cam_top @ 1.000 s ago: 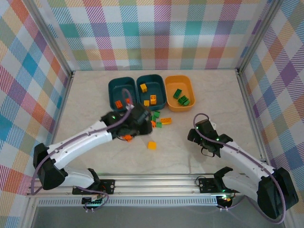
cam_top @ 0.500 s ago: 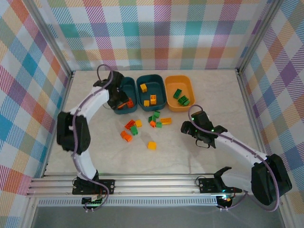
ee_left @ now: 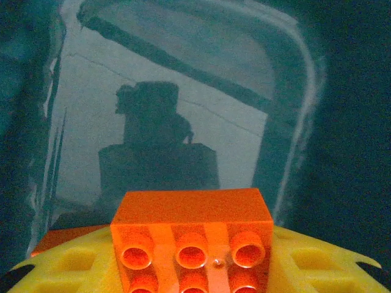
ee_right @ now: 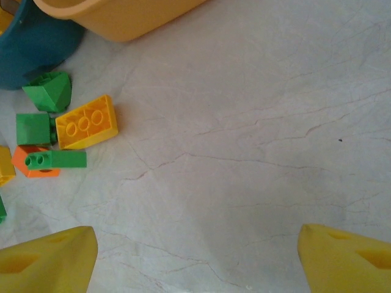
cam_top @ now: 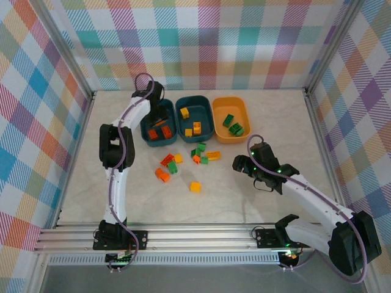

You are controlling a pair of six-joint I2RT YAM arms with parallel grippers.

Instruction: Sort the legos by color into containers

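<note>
Found left tool (cam_top: 159,116) up over left teal tub (cam_top: 142,125), well toward 12 o'clock of its place at the loose legos (cam_top: 197,159) a second ago. Noted it clenched on orange brick (ee_left: 192,220) above the tub floor. Found right tool (cam_top: 239,163) released, fingers (ee_right: 49,259) wide over bare surface (ee_right: 244,152), at 3 o'clock of the loose legos, barely shifted. Logged yellow bricks (cam_top: 197,127) in middle teal tub (cam_top: 211,119), green bricks (cam_top: 232,125) in orange-yellow tub (cam_top: 245,119).

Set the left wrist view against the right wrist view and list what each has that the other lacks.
Left wrist: an orange studded plastic brick gripped in the left jaws. Right wrist: loose yellow studded brick and green bricks on the marble tabletop, the orange-yellow tub, right jaws open. Both: yellow jaws at the bottom edge and a dark teal plastic tub.
</note>
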